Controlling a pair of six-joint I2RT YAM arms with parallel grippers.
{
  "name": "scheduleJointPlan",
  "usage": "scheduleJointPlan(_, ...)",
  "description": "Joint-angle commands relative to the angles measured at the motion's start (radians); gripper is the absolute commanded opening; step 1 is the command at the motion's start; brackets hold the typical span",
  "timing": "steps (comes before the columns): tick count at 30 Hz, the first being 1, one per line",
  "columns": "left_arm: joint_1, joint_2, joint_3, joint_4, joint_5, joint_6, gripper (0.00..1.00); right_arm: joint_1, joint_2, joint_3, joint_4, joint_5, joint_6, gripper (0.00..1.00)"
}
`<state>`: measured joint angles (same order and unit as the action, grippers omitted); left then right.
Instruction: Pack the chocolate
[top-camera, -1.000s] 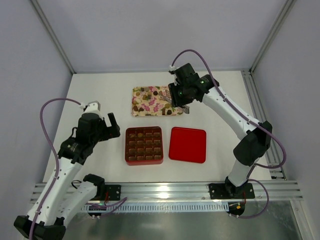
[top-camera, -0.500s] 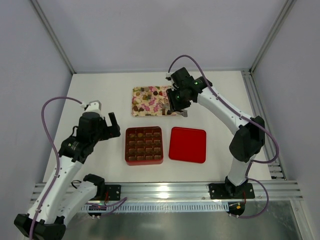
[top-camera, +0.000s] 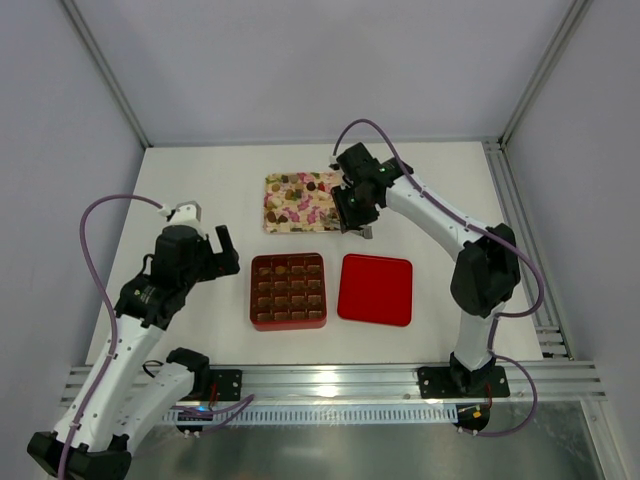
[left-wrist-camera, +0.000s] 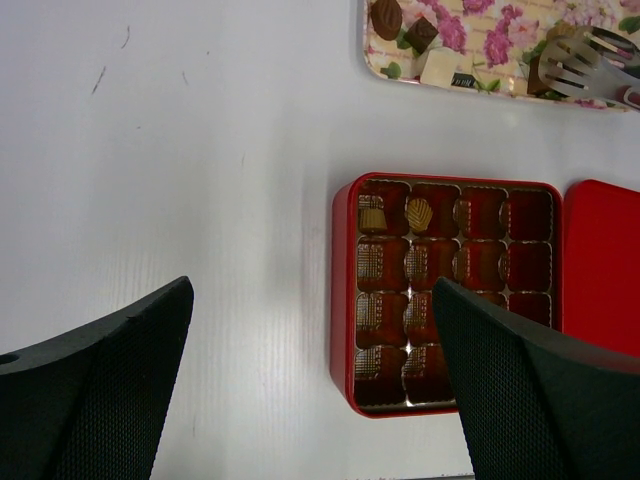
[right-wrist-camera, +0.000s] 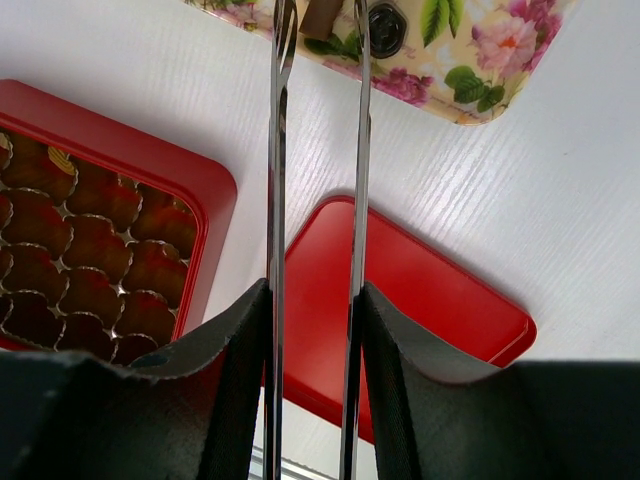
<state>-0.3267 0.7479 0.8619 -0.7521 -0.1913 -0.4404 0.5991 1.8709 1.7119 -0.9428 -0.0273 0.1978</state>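
Note:
My right gripper (top-camera: 357, 205) (right-wrist-camera: 313, 300) is shut on metal tongs (right-wrist-camera: 277, 190), whose tips reach the right front corner of the floral tray (top-camera: 300, 203) (right-wrist-camera: 480, 60). A brown chocolate (right-wrist-camera: 322, 14) (left-wrist-camera: 540, 72) sits between the tong tips; the tongs also show in the left wrist view (left-wrist-camera: 590, 62). Several more chocolates (left-wrist-camera: 420, 33) lie on the tray. The open red box (top-camera: 254, 292) (left-wrist-camera: 343, 290) holds two tan chocolates (left-wrist-camera: 420, 212) in its far row. My left gripper (top-camera: 222, 250) (left-wrist-camera: 310, 340) is open and empty, above the table left of the box.
The red lid (top-camera: 375, 289) (right-wrist-camera: 420, 290) (left-wrist-camera: 605, 265) lies flat just right of the box. The brown gridded insert (right-wrist-camera: 90, 250) fills the box. Bare white table lies to the left of the box and the tray.
My right arm has moved down, lowering the tongs over the tray's right front corner. The left arm has not moved.

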Motion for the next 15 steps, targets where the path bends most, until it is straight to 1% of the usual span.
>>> scheduleJointPlan(1, 0.003, -0.013, 0.012, 0.036, -0.016, 0.006, 1.00, 0.002, 0.002, 0.003, 0.036, 0.015, 0.009, 0.42)
scheduleJointPlan(12, 0.002, -0.016, 0.012, 0.036, -0.017, 0.006, 1.00, 0.002, 0.054, 0.034, 0.032, 0.017, 0.009, 0.42)
scheduleJointPlan(15, 0.003, -0.018, 0.012, 0.036, -0.019, 0.008, 1.00, 0.002, 0.060, 0.035, 0.033, 0.017, 0.009, 0.35)
